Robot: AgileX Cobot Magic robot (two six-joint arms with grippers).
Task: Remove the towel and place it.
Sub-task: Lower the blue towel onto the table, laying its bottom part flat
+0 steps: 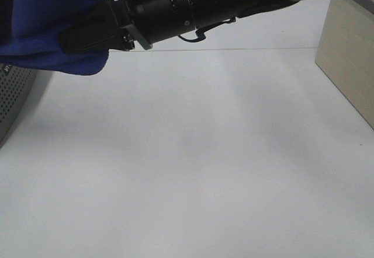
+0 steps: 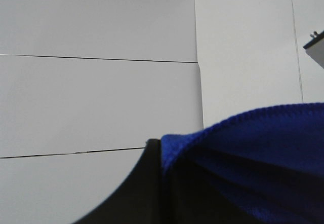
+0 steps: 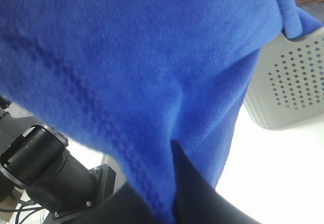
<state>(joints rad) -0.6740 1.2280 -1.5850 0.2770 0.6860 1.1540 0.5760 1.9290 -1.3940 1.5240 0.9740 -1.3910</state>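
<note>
The royal-blue towel (image 1: 41,24) hangs lifted at the far left of the exterior high view, above the table. My right gripper (image 1: 82,39) reaches across from the right and is shut on the towel's edge. The right wrist view shows the cloth (image 3: 142,57) filling the frame, pinched at my right gripper (image 3: 174,183). In the left wrist view the towel's hem (image 2: 253,148) is clamped in my left gripper (image 2: 163,183), held high. The left gripper is hidden in the exterior high view. The white label is out of view.
A grey perforated basket (image 1: 11,100) stands at the table's left edge, under the towel; it also shows in the right wrist view (image 3: 293,82). A pale wooden box (image 1: 350,53) stands at the back right. The white tabletop (image 1: 193,164) spans the middle. The other arm (image 3: 45,173) is close by.
</note>
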